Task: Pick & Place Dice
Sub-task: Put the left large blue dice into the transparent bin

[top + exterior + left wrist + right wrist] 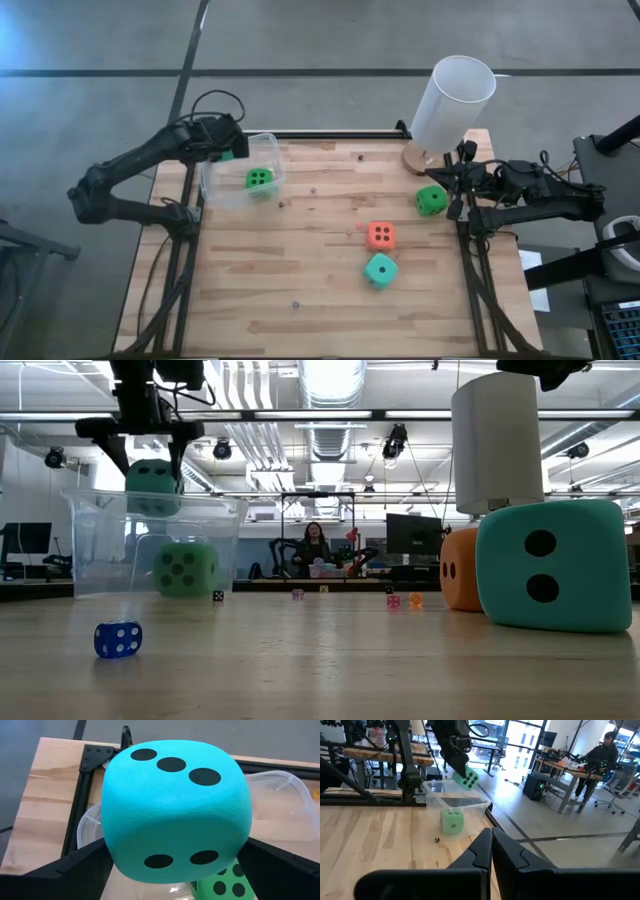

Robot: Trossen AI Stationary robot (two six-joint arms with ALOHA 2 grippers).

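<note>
Held over the clear tub (225,185) at upper left of the high view: a teal die (175,810), soft-looking, black pips, three on top, wedged between the left gripper (228,152)'s widely spread fingers. Green die (259,179) inside the tub. Right gripper (455,178) pinched together, empty, at right edge beside another green die (432,200). Orange die (381,235) and second teal die (380,269) at centre-right of the table (300,280).

Open lab: workbenches (560,772), monitors (412,532), exposed ceiling ducts (335,420).

Left gripper (228,150) raised, jaws spread wide — right gripper (452,188) closed.
</note>
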